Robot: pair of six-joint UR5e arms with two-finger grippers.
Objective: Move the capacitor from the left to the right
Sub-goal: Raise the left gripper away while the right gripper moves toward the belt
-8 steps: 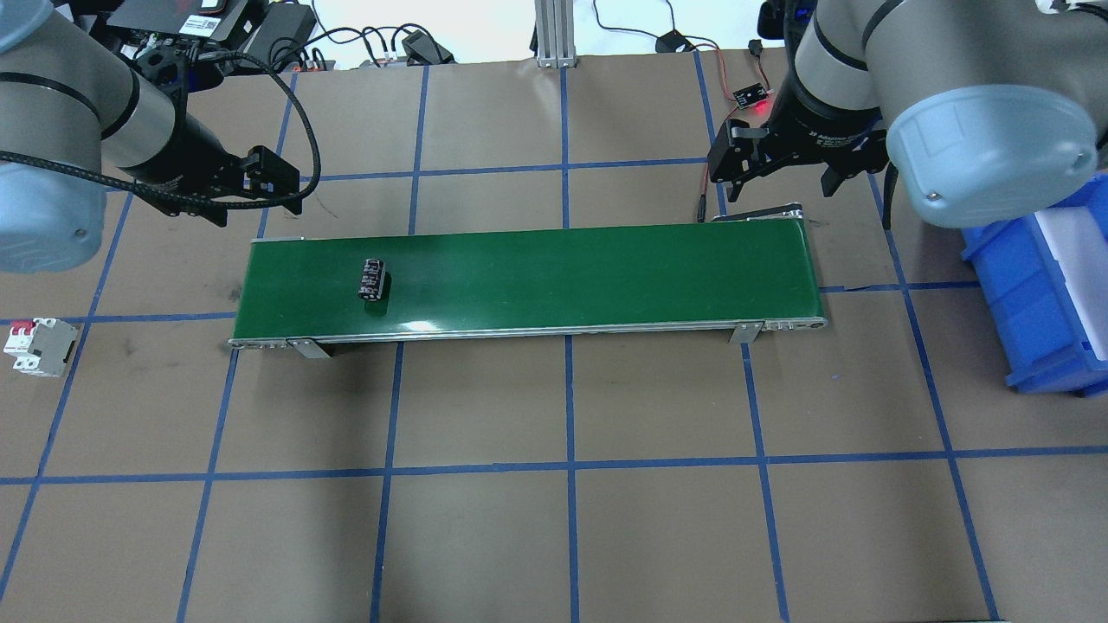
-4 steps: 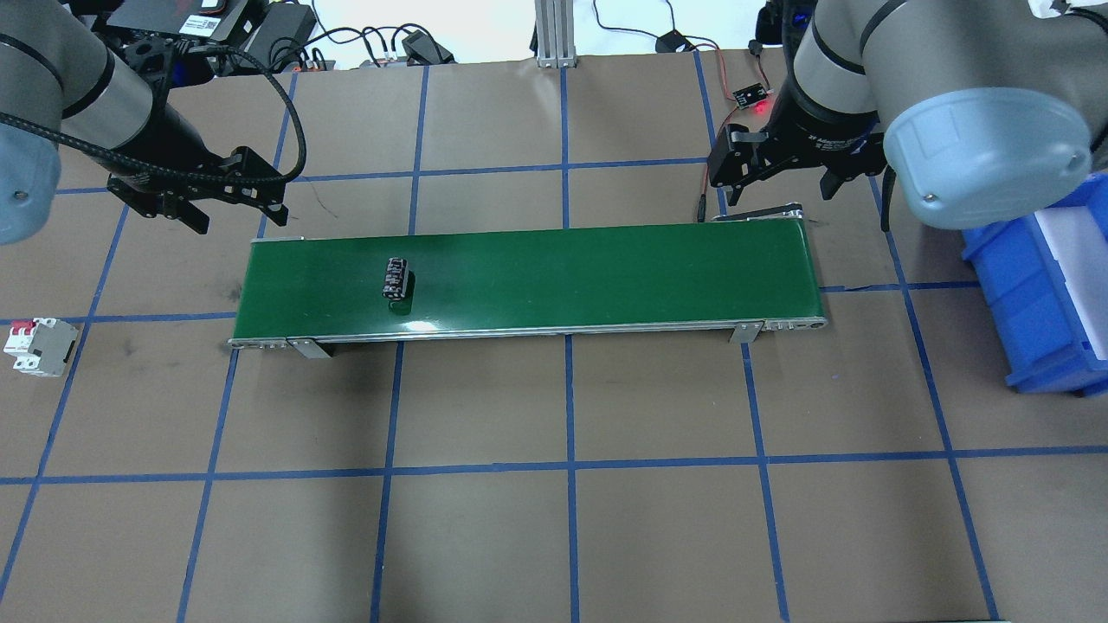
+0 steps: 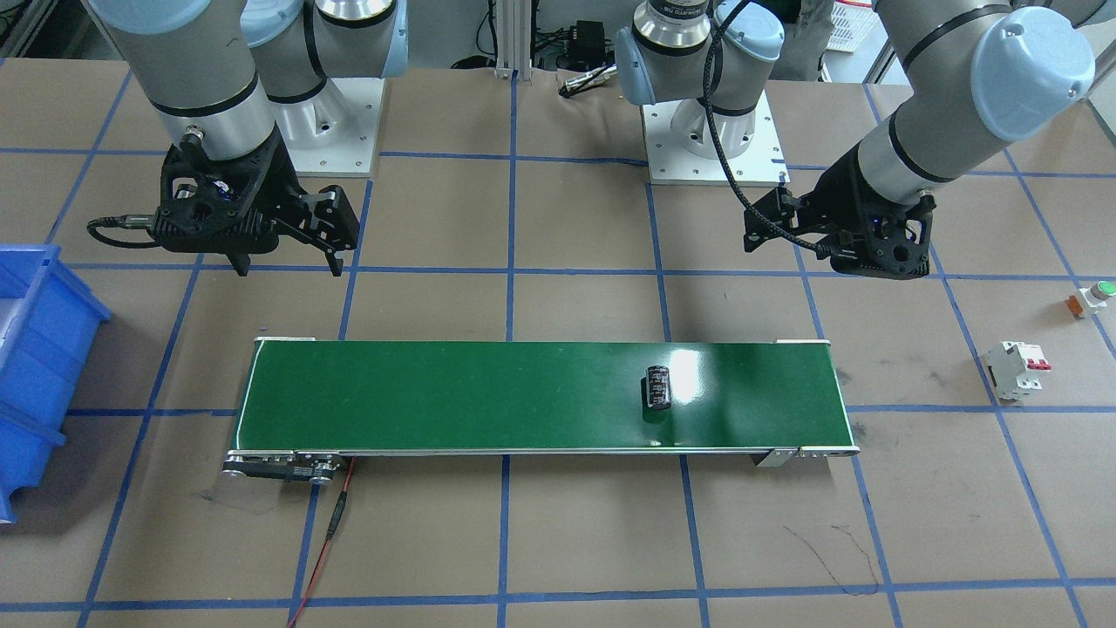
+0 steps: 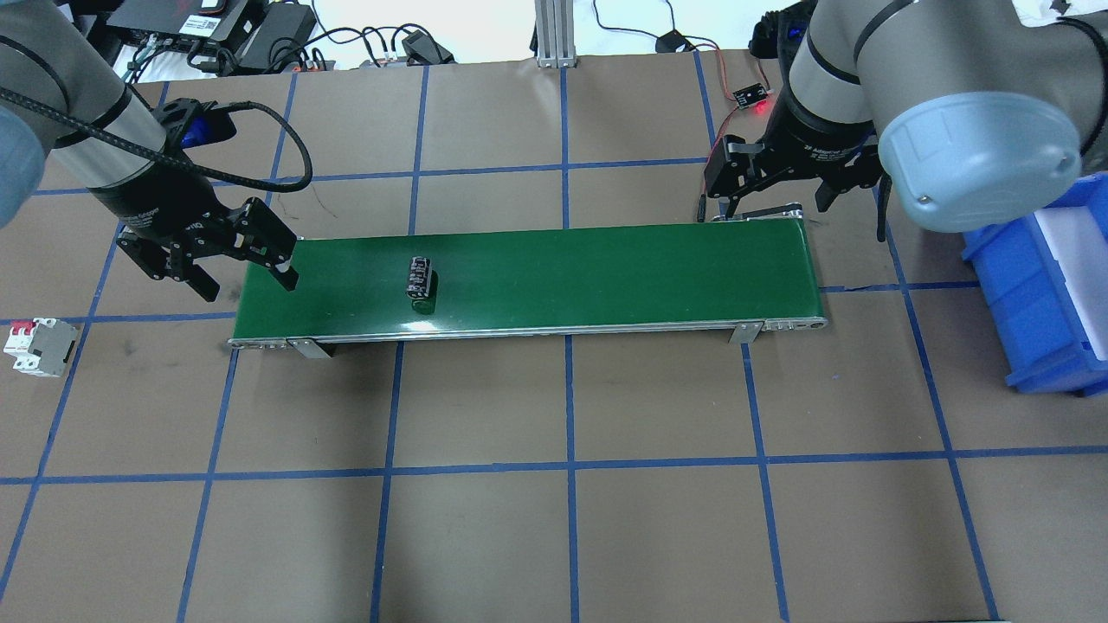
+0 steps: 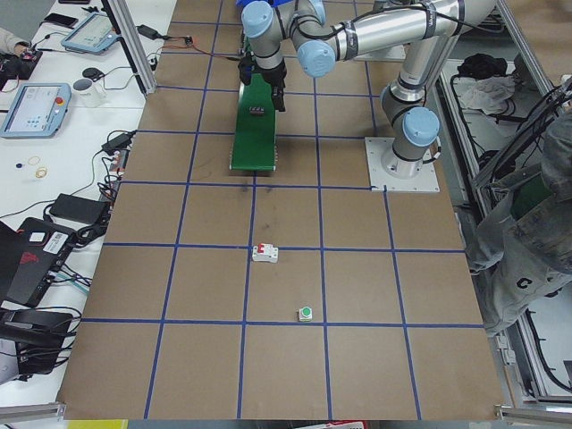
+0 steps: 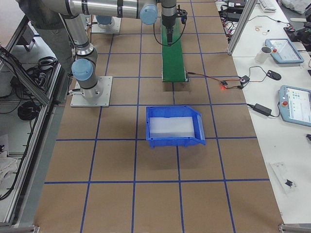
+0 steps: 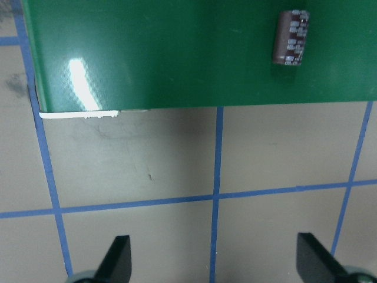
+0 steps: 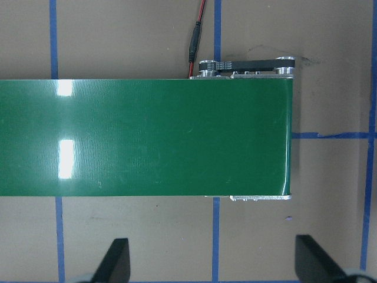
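The capacitor (image 4: 421, 282), a small black cylinder with pale markings, lies on its side on the left part of the green conveyor belt (image 4: 606, 272). It also shows in the front view (image 3: 656, 387) and the left wrist view (image 7: 291, 37). My left gripper (image 4: 244, 281) is open and empty at the belt's left end, well left of the capacitor. Its fingertips (image 7: 118, 259) show over bare table. My right gripper (image 4: 773, 195) is open and empty above the far edge of the belt's right end (image 8: 259, 141).
A blue bin (image 4: 1047, 294) with a white liner stands right of the belt. A white breaker (image 4: 35, 346) with red switches lies at the left edge. A green-topped push button (image 3: 1094, 296) lies near it. A small board with a red light (image 4: 751, 97) and wires lie behind the belt.
The capacitor has moved right along the belt. My left gripper has swung from behind the belt's left corner to its left end. The right gripper has hardly moved.
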